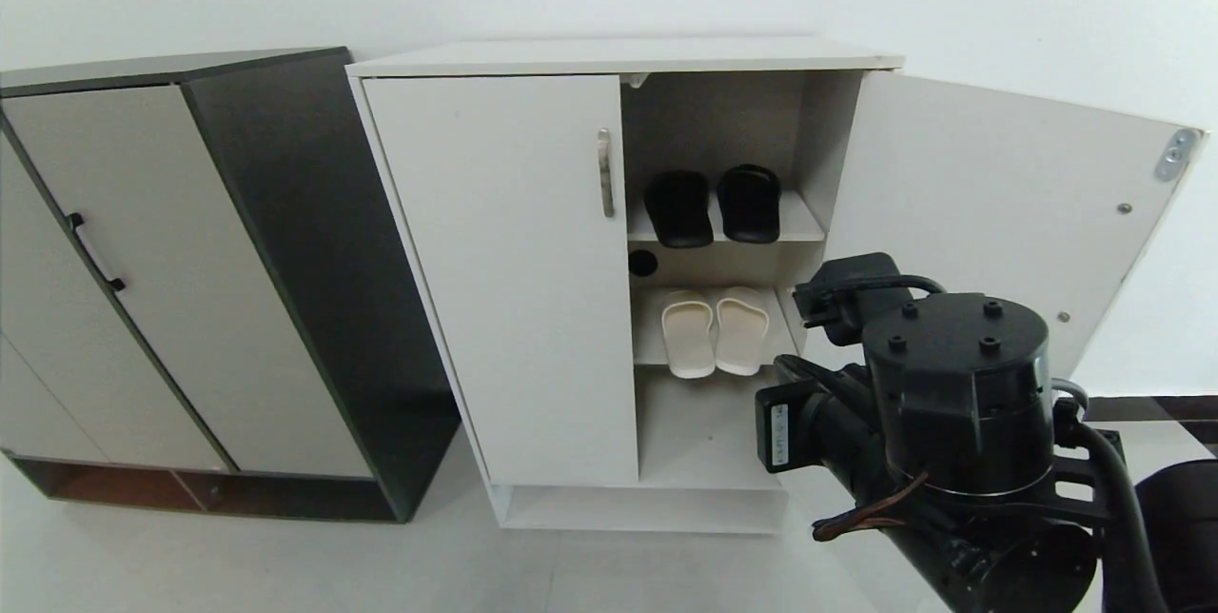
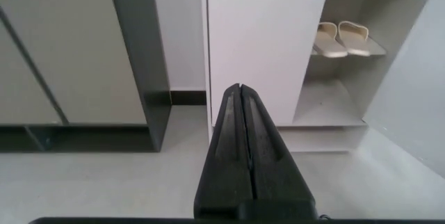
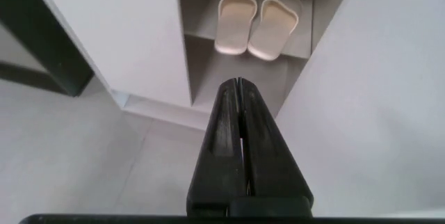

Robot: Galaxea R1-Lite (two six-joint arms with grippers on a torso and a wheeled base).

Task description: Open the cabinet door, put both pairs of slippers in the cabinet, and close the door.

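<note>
Head view: black slippers lie high in the cabinet, cream slippers beneath them; the right door stands open.

Left wrist view: left tool closed, empty.

Right wrist view: right tool closed, empty.

Only closing remains, I judge. That calls for a push on the door's free edge.

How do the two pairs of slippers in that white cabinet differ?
The black slippers sit on the upper shelf, the cream slippers one shelf lower. The black slippers lie slightly apart; the cream slippers nearly touch. Both pairs lie side by side in the cabinet.
</note>
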